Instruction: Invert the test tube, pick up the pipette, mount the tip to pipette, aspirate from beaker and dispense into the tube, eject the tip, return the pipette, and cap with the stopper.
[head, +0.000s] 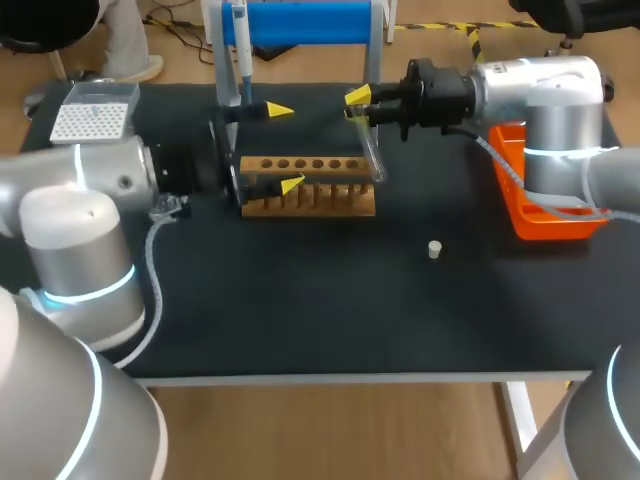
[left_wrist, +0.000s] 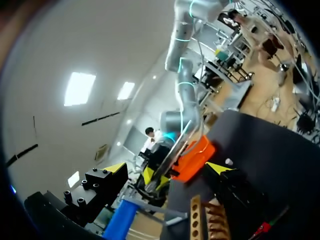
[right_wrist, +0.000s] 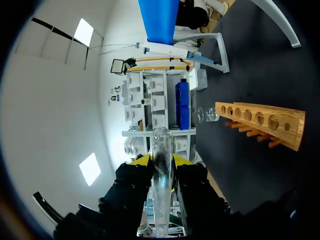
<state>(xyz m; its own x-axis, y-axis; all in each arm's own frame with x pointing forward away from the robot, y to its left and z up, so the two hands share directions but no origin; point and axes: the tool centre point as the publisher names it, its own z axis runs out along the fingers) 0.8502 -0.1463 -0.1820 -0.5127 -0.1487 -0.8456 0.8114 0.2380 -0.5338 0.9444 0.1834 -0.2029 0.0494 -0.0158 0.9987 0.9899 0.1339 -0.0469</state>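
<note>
My right gripper (head: 356, 104) is shut on a clear test tube (head: 372, 150), which slants down over the right end of the wooden rack (head: 310, 188). In the right wrist view the test tube (right_wrist: 161, 150) runs straight out between the yellow tips of the gripper (right_wrist: 161, 160). My left gripper (head: 285, 147) stands wide open over the rack's left end, holding nothing; in the left wrist view the gripper (left_wrist: 166, 167) faces the tube (left_wrist: 176, 150). The pipette (head: 240, 50) hangs on the blue stand (head: 310, 22). A small white stopper (head: 434, 249) lies on the mat.
A white tip box (head: 92, 118) sits at the back left, and an orange tray (head: 530, 195) lies at the right edge under my right arm. A small glass vessel (right_wrist: 206, 115) stands past the rack's (right_wrist: 260, 120) far end.
</note>
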